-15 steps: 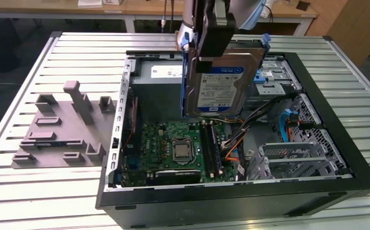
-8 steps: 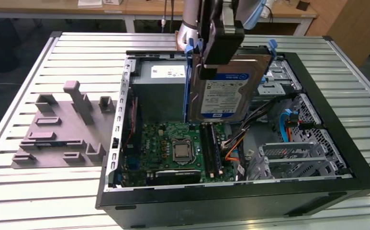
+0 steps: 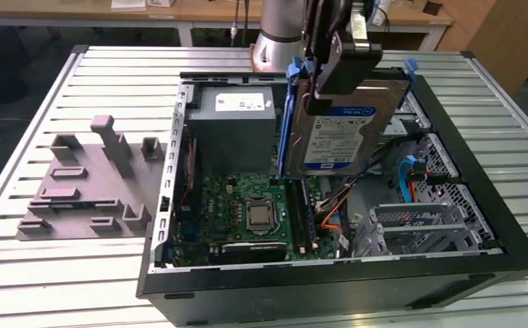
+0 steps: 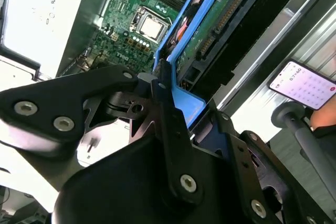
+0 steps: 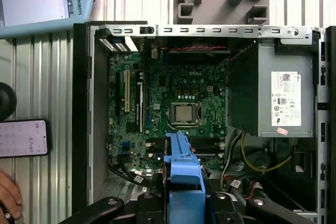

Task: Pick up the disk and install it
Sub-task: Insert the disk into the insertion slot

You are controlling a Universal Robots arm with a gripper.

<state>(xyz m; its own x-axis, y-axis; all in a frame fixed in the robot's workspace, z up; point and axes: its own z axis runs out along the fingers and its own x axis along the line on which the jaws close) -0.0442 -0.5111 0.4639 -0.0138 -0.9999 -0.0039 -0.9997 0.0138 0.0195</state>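
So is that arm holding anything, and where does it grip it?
Yes: the gripper holds the disk by its upper end, on the blue side rails, above the open computer case.

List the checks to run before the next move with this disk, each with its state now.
1. Grip: gripper shut on the disk, at its blue rail: ok.
2. Disk lifted, held on edge above the open computer case: ok.
3. Disk seated in a bay: not ok, not yet installed.
4. Orange cables below the disk, out of its path: cannot tell.
5. Person's hand outside the case: ok.
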